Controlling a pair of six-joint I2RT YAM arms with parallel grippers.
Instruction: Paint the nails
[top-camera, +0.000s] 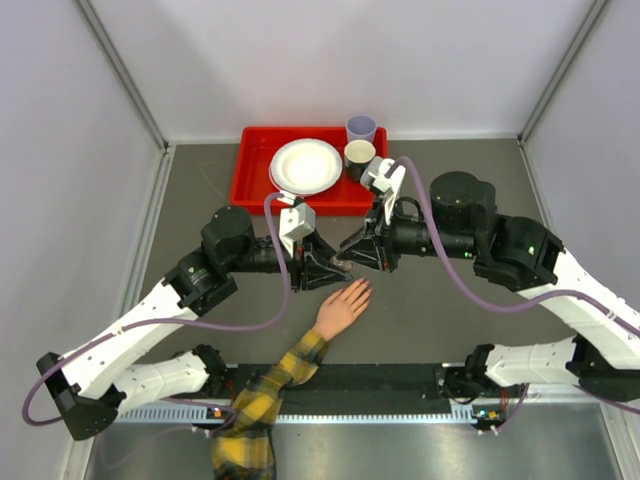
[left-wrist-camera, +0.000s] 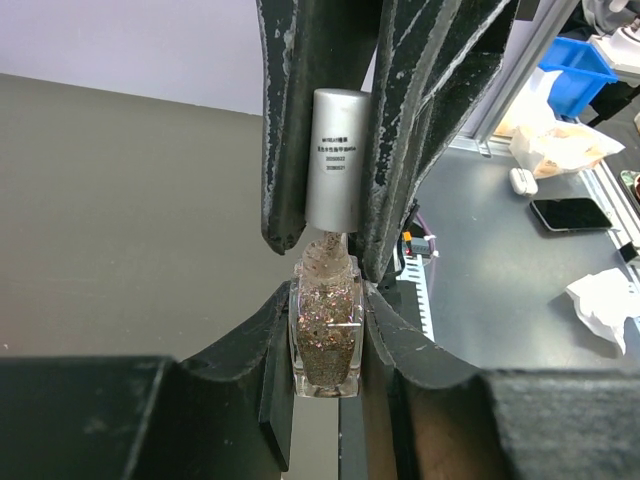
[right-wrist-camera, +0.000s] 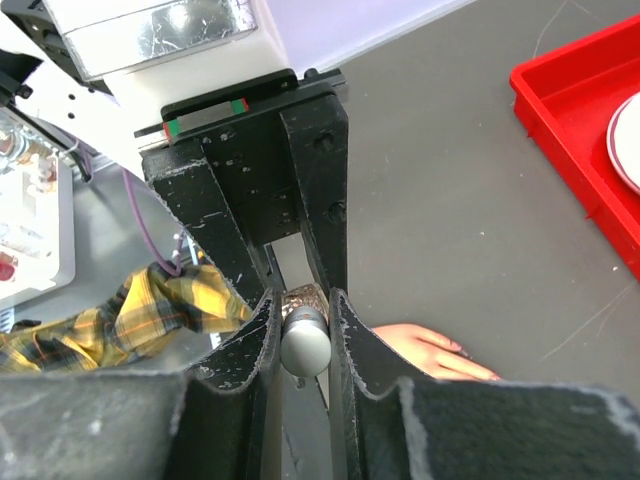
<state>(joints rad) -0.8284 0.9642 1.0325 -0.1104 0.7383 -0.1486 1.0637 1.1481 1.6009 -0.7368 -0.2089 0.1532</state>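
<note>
As the arms meet tip to tip near the mannequin hand (top-camera: 342, 308), the left gripper (top-camera: 322, 272) clamps the bottle (left-wrist-camera: 325, 340) and the right gripper (top-camera: 352, 255) pinches its silver cap (left-wrist-camera: 335, 160).

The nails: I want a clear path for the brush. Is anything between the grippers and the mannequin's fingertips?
Nothing visible lies between them. The nails sit just nearward of the left gripper, which holds the bottle, and the right gripper, clamped on its cap; the cap is not yet drawn off.
</note>
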